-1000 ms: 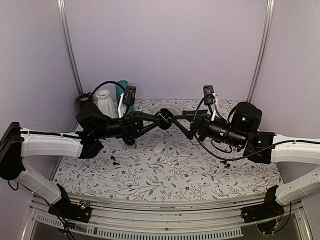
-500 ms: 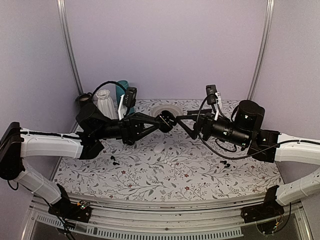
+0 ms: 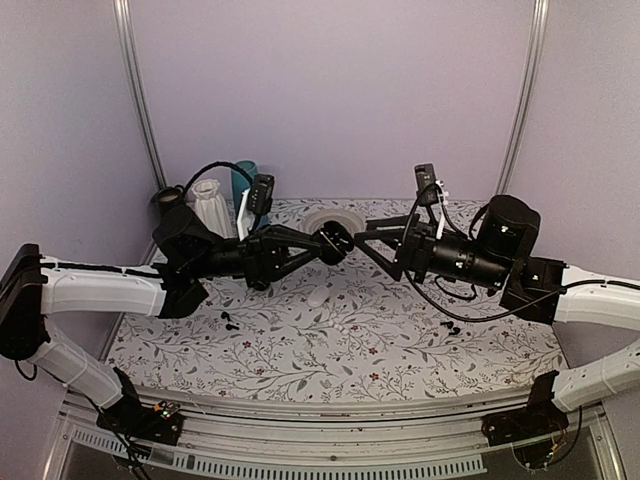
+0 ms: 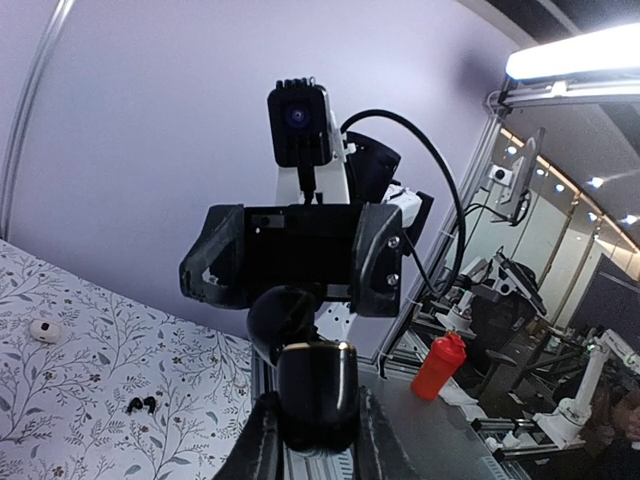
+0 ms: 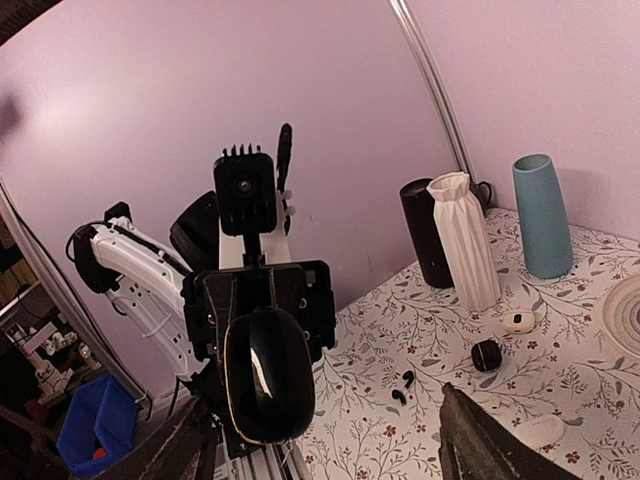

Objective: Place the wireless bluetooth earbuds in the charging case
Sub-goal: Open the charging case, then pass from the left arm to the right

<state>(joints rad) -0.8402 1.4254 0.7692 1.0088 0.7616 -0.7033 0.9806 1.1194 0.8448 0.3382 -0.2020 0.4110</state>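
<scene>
One black charging case (image 5: 268, 375), long axis upright, clamped in left claw (image 3: 333, 245); right claw (image 3: 363, 241) spread, empty.

**Gloss against matt**

The charging case (image 5: 268, 388) is glossy black plastic with a thin brassy rim. The table cover (image 3: 300, 350) looks matt, printed with twigs. The ribbed white vase (image 5: 465, 240) and smooth teal vase (image 5: 541, 215) are matt too.

No legible text, no readable labels, brands, numbers or signs
</scene>
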